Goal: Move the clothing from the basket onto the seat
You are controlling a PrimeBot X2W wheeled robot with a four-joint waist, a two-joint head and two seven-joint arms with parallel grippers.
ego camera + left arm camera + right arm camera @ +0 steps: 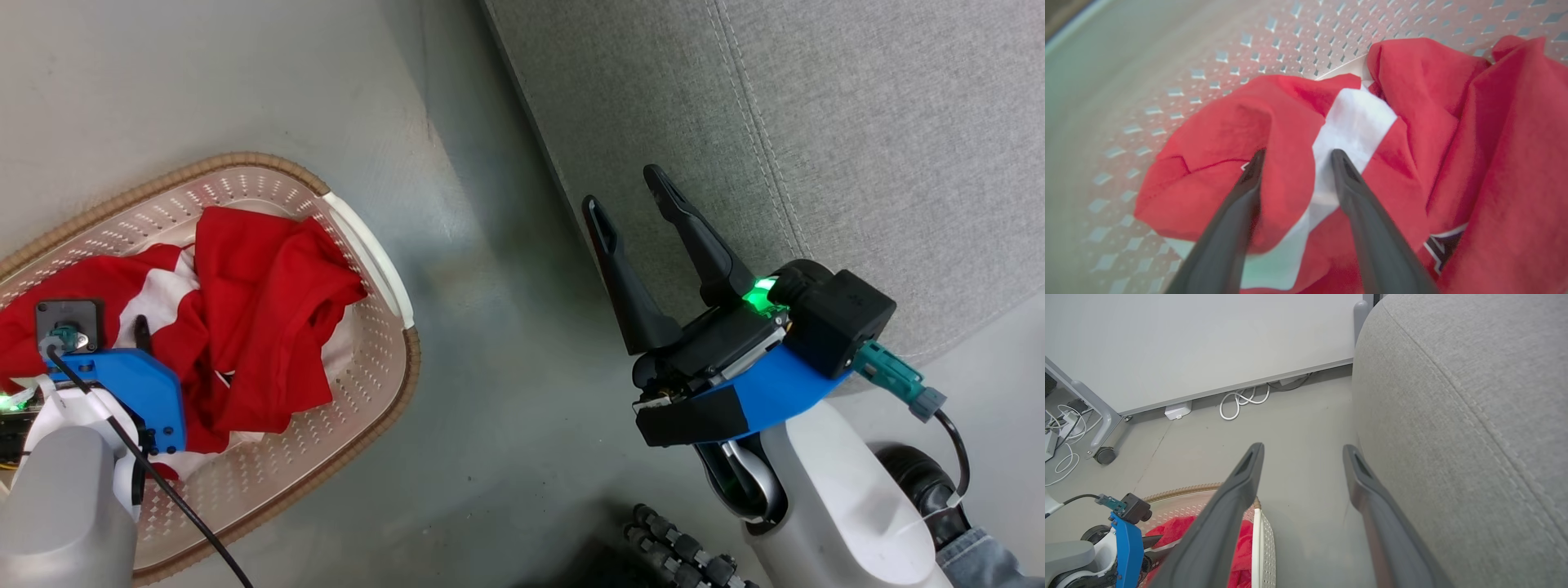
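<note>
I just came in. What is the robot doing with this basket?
Its left gripper is down in the basket, open, straddling a fold of the red clothing. The right gripper hangs open and empty beside the grey seat. The clothing is not yet lifted out.

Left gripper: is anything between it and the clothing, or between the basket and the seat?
Nothing visible. The left gripper stands open astride a fold of the clothing inside the basket; bare floor lies between basket and seat.
</note>
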